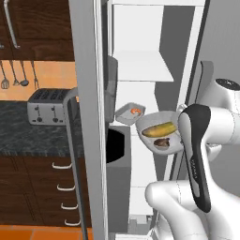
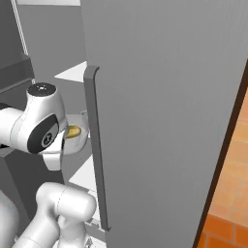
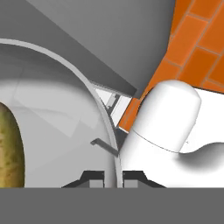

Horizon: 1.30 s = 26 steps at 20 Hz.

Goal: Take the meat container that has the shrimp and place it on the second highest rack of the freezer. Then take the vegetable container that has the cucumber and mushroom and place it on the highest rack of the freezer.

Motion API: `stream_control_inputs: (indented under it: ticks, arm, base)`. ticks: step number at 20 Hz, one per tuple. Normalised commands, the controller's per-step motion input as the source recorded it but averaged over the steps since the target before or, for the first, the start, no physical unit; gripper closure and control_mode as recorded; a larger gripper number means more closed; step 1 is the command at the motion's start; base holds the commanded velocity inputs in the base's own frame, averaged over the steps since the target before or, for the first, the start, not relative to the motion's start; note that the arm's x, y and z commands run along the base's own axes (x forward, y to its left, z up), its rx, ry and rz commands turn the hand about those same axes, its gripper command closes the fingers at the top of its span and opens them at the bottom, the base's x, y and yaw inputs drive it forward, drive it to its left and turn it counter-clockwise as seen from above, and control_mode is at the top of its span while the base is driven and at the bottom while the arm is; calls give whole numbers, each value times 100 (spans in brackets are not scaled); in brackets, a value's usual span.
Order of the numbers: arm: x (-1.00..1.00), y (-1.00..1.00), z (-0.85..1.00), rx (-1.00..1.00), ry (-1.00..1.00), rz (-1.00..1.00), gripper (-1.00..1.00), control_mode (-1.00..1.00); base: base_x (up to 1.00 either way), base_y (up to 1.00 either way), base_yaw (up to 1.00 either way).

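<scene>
Chrome toaster (image 1: 46, 107) sits on the dark counter (image 1: 28, 136) at far left. Right of the open freezer (image 1: 140, 65) door edge, the meat container (image 1: 126, 112) holding the shrimp (image 1: 136, 111) rests on a white shelf. Just beside it, the vegetable container (image 1: 152, 123) with cucumber (image 1: 160, 129) and mushroom (image 1: 162, 143) hangs tilted in the air, its rim pinched in the closed gripper (image 3: 113, 175)
</scene>
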Motion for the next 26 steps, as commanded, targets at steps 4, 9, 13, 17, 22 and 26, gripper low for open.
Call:
stream_control_inputs:
  ticks: [4, 9, 13, 17, 22, 26]
  arm:
    - [0, 0, 0, 0, 0, 0, 100, 100]
    - [0, 0, 0, 0, 0, 0, 100, -100]
    - [-11, 9, 18, 0, -8, -3, 100, -100]
    - [-5, 6, 49, 1, -13, -10, 100, -100]
    - [3, 11, 66, 4, -15, -2, 100, -100]
    - [34, 23, 40, 3, -13, 0, 100, -100]
  base:
    - [19, 17, 0]
    - [2, 0, 0]
    - [0, 0, 0]
    - [0, 0, 0]
    - [0, 0, 0]
    - [0, 0, 0]
